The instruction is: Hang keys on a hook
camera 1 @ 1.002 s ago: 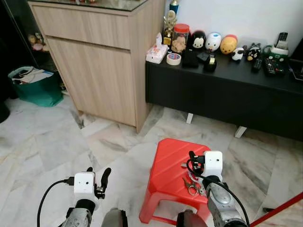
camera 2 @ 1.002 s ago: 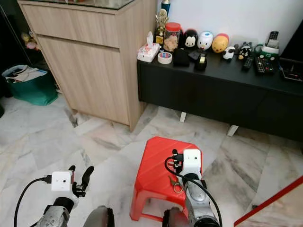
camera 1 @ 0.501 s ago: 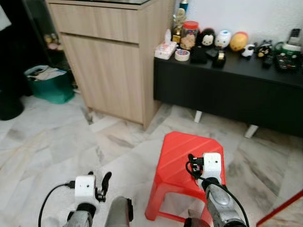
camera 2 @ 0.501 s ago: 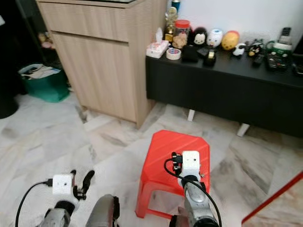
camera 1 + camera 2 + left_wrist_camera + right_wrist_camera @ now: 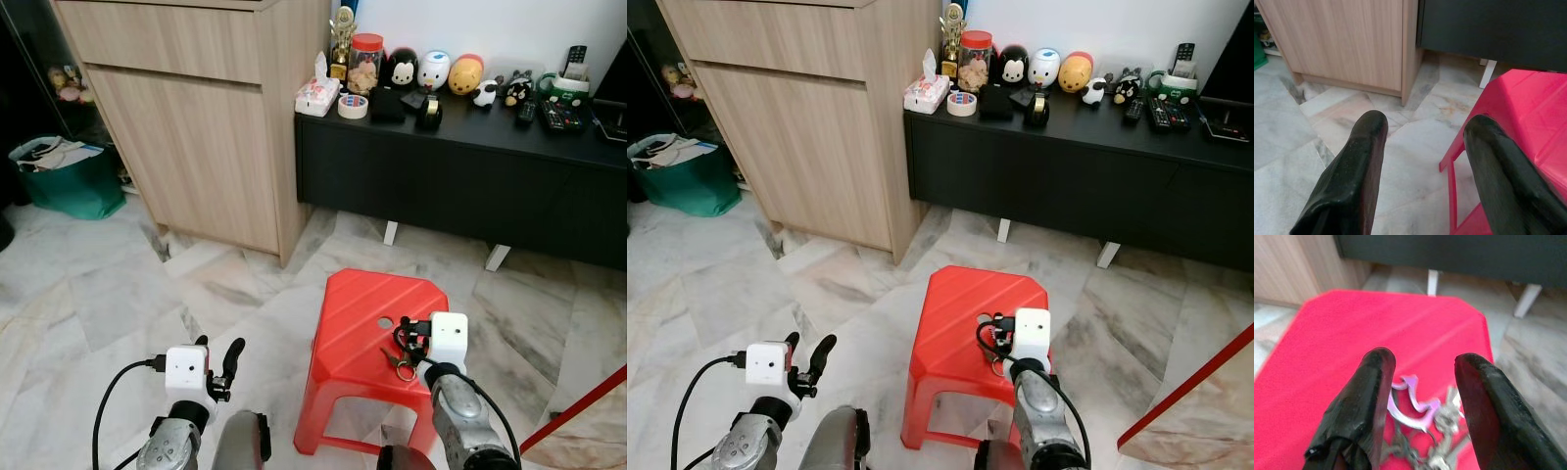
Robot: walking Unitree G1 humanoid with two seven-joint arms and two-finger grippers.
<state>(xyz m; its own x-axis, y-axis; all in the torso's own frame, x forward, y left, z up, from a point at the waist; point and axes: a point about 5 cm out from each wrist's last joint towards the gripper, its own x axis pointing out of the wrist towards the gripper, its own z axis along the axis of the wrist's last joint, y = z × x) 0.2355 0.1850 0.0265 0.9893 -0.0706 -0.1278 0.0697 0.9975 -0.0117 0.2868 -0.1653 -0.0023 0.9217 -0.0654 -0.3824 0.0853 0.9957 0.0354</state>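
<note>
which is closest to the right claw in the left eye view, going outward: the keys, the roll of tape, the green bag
1. The keys lie on the red stool, right at the right claw.
2. The roll of tape sits far ahead on the black cabinet, at its left end.
3. The green bag stands on the floor far off to the left, beside the wooden cupboard.

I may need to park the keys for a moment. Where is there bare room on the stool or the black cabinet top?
The red stool is bare across its far and left parts; the keys lie near its right front, under the open right gripper. The black cabinet top is crowded along the wall with toys, jar, tape and remotes; only its front strip is free.
</note>
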